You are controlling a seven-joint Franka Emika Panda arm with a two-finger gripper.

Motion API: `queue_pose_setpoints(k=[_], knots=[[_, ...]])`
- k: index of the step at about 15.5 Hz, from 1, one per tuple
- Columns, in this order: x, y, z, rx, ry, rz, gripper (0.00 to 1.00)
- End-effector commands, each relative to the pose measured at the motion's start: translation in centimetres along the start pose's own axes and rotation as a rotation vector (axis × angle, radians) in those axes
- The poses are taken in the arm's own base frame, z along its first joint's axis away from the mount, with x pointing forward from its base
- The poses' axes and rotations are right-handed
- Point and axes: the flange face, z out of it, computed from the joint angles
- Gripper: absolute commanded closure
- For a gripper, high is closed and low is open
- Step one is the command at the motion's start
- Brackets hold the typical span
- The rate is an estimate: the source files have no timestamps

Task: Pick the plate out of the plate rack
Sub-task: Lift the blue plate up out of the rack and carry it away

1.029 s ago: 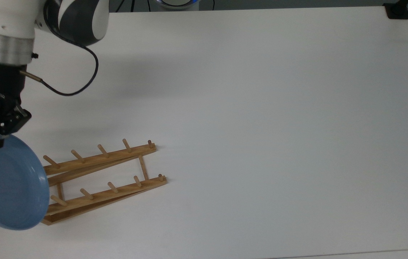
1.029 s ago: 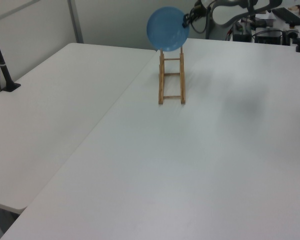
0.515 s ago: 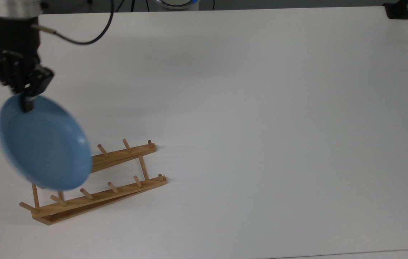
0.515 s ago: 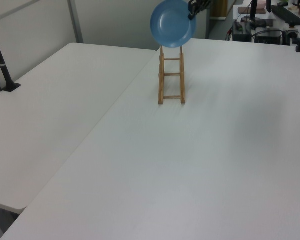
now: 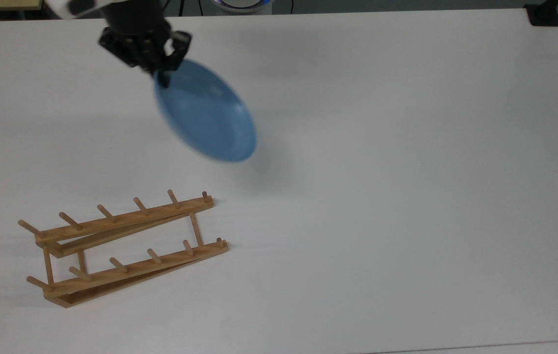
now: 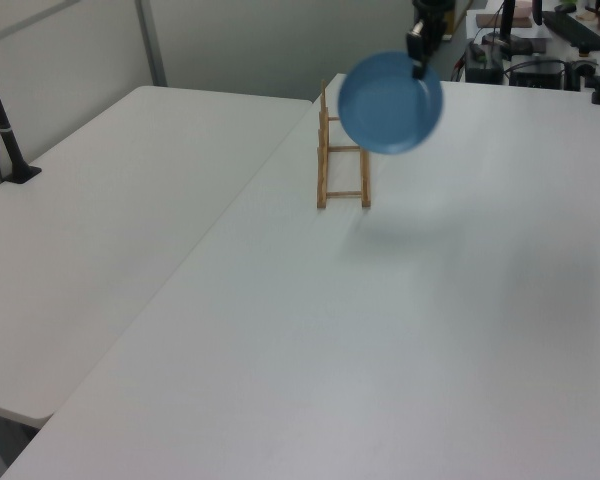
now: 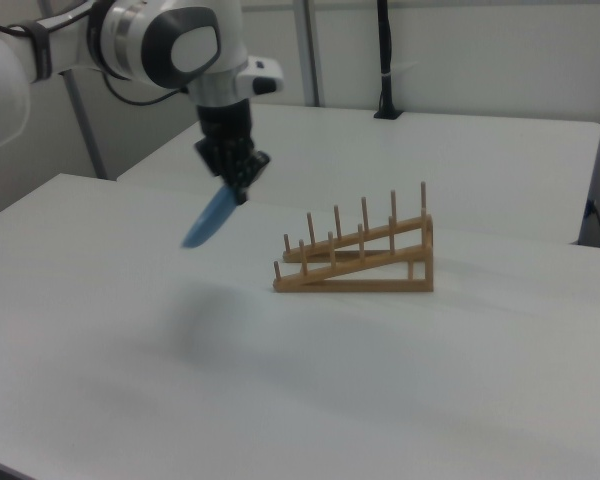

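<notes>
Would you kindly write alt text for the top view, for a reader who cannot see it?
A robot gripper holds a light-blue plate by its rim, tilted in the air above a white table. The wooden plate rack stands empty toward the top view's lower left, apart from the plate.

A large white table [image 5: 406, 196] fills the top view, its surface matte and evenly lit, with soft grey shadows near its far edge. A black clamp base [image 5: 543, 14] sits at the far right corner in the top view. In the left view, a second white table [image 6: 90, 250] stands just beside the first, their long edges meeting along a thin seam. A black post [image 6: 2, 120] rises from that second table's left edge. Behind both tables runs a pale grey wall [image 6: 240, 40] with a metal upright [image 6: 150, 42]. In the right view, the same black pole [image 7: 384, 58] stands at the far table's back edge.
</notes>
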Motion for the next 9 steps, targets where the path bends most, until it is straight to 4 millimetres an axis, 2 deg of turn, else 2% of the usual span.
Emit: queue_pose_setpoints(k=[1,5,8,9], knots=[[-3.2,-2.3,3.2,0.101,-0.177,-0.172,0.92],[-4.6,-3.3,8.6,0.212,-0.25,-0.231,0.93],[-5.5,-4.5,12.6,0.216,-0.257,-0.266,0.95],[-5.6,-4.3,13.6,0.214,-0.248,-0.266,0.96]])
